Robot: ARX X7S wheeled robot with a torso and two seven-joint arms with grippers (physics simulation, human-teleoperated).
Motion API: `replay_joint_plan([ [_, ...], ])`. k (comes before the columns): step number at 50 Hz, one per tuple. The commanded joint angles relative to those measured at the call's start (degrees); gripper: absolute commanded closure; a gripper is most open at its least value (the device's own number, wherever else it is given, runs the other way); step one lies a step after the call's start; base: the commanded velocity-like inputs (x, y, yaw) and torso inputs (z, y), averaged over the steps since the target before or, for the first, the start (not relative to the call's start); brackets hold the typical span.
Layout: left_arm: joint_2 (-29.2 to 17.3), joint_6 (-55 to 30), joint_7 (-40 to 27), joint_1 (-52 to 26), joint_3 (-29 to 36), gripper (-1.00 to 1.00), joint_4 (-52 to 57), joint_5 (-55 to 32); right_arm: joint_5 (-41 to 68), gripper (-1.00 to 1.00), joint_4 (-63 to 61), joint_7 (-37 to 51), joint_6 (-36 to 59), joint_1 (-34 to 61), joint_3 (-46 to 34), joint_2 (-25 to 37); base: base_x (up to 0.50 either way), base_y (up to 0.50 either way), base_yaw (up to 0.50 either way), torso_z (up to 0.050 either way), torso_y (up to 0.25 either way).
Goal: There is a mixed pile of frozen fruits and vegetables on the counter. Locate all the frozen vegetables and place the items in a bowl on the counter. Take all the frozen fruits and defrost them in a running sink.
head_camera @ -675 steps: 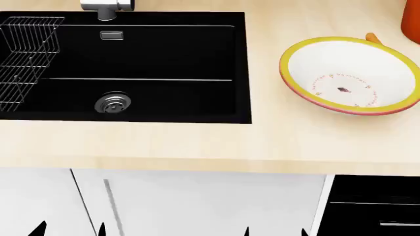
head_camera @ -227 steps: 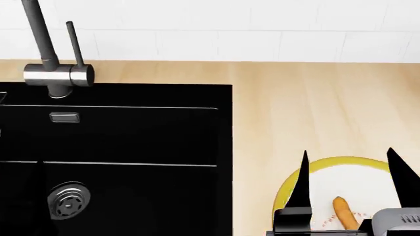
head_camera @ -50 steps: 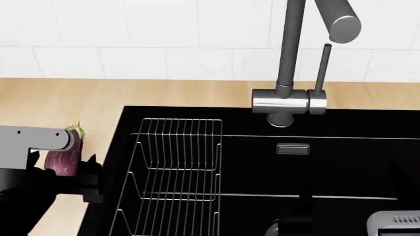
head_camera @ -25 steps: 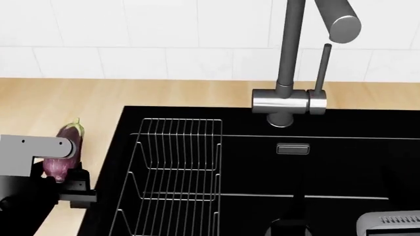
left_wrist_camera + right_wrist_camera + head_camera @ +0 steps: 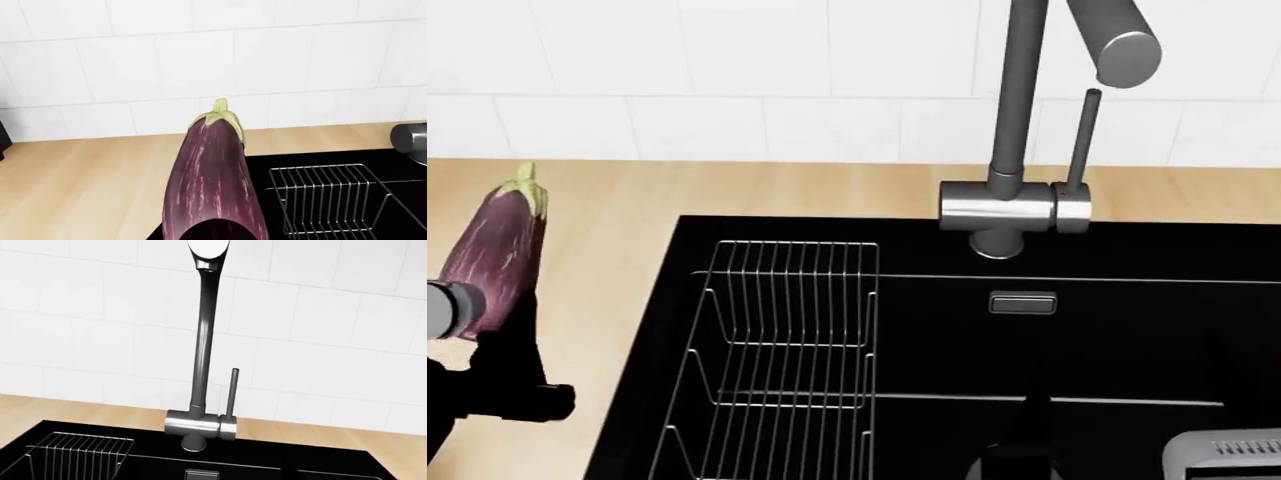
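While the left gripper (image 5: 487, 345) clamps the eggplant (image 5: 497, 250) above the counter (image 5: 601, 215), its stem points up. Whether the right gripper (image 5: 1228, 462) is apart or together, I cannot tell.

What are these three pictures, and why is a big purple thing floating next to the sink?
They come from a pretend robot inside a computer game world. One camera sits on its head, looking down at a black sink with a wire rack and a tall grey faucet. The other two cameras sit on its arms. The purple thing is an eggplant, a vegetable. It isn't floating: the robot's left arm holds it up over the wooden counter, beside the sink. The left arm camera sees the eggplant very close, so it looks huge. The right arm camera sees the faucet, white wall tiles, and parts of the sink, rack and counter.
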Motion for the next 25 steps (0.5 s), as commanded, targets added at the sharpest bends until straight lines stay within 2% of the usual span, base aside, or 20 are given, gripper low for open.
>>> replay_joint_plan([
  [1,-0.7,-1.4,-2.4,9.4,-10.3,1.0,13.8,-8.2,-1.8,-1.0,-0.7,-1.9,-1.7,-1.3,2.6,-0.8,0.0,0.0,0.0,0.0,0.0],
  [2,-0.7,-1.1,-2.2,9.9,-10.7,1.0,13.9,-8.3,-2.0,-1.0,-0.6,-1.8,-1.9,-1.5,2.9,-0.8,0.0,0.0,0.0,0.0,0.0],
  [4,-0.9,0.7,0.4,10.9,-7.3,1.0,12.8,-4.1,-2.6,-1.0,-0.4,-1.9,-2.5,-2.0,3.1,-1.0,0.0,0.0,0.0,0.0,0.0],
  [13,-2.2,0.0,-1.6,10.0,-12.3,1.0,13.1,-9.0,-4.1,-1.0,0.1,-1.1,-1.2,-0.8,1.1,-1.4,0.0,0.0,0.0,0.0,0.0],
  [20,-2.2,-0.4,-2.9,9.6,-12.9,1.0,13.8,-11.2,-3.1,-1.0,-0.5,-0.4,-1.1,-0.8,1.7,-1.0,-0.48,0.0,0.0,0.0,0.002],
  [25,-2.2,0.9,-1.4,10.9,-11.9,1.0,13.4,-9.2,-2.9,-1.0,-0.5,-0.2,-1.2,-0.7,1.8,-1.0,-0.5,-0.03,0.0,0.0,0.0],
])
